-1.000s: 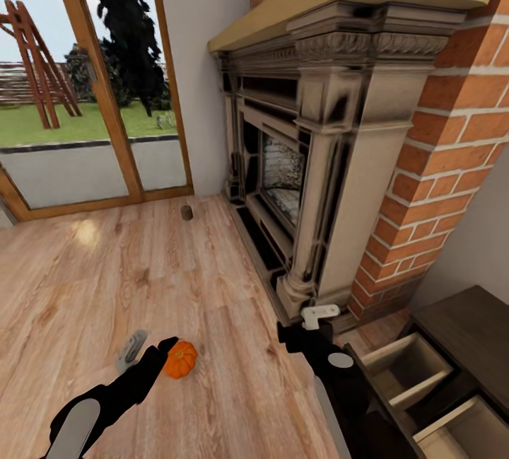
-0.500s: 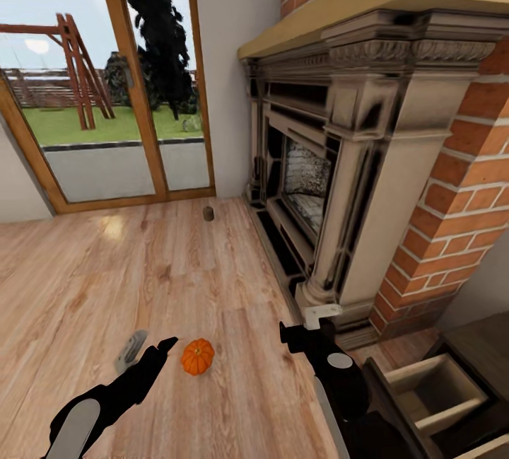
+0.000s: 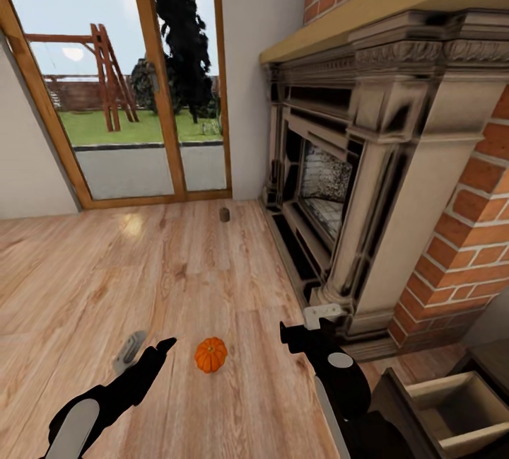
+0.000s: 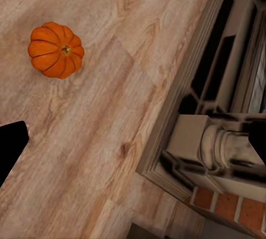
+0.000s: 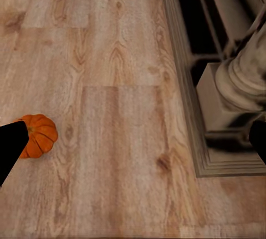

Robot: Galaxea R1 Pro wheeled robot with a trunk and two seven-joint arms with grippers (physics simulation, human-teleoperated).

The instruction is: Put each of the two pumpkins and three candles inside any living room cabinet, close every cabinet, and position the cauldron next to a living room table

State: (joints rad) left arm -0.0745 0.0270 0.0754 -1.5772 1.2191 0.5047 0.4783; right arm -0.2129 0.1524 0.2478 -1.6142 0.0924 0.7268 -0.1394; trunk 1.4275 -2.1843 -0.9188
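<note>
One orange ribbed pumpkin [image 3: 211, 354] sits on the wood floor between my two arms; it is also seen as pumpkin [image 4: 56, 50] and pumpkin [image 5: 37, 135]. My left gripper [image 3: 148, 346] hovers open just left of it, with nothing held. My right gripper [image 3: 304, 325] is open and empty, to the pumpkin's right near the fireplace base. A small stubby cylinder [image 3: 224, 215], perhaps a candle, stands farther off on the floor. The dark-brown cabinet [image 3: 396, 390] shows at the lower right, and one drawer [image 3: 452, 402] is pulled out. The cauldron and the table are out of view.
A brick-and-stone fireplace [image 3: 367, 183] fills the right side, and its plinth [image 3: 353, 328] juts onto the floor beside my right gripper. Glass patio doors [image 3: 141, 91] close off the far wall. Open wood floor [image 3: 92, 268] stretches to the left.
The whole picture has slid right, so the camera has turned left. The cabinet has slipped toward the right edge and more window shows. Both arms hold the same pose, and the pumpkin lies still.
</note>
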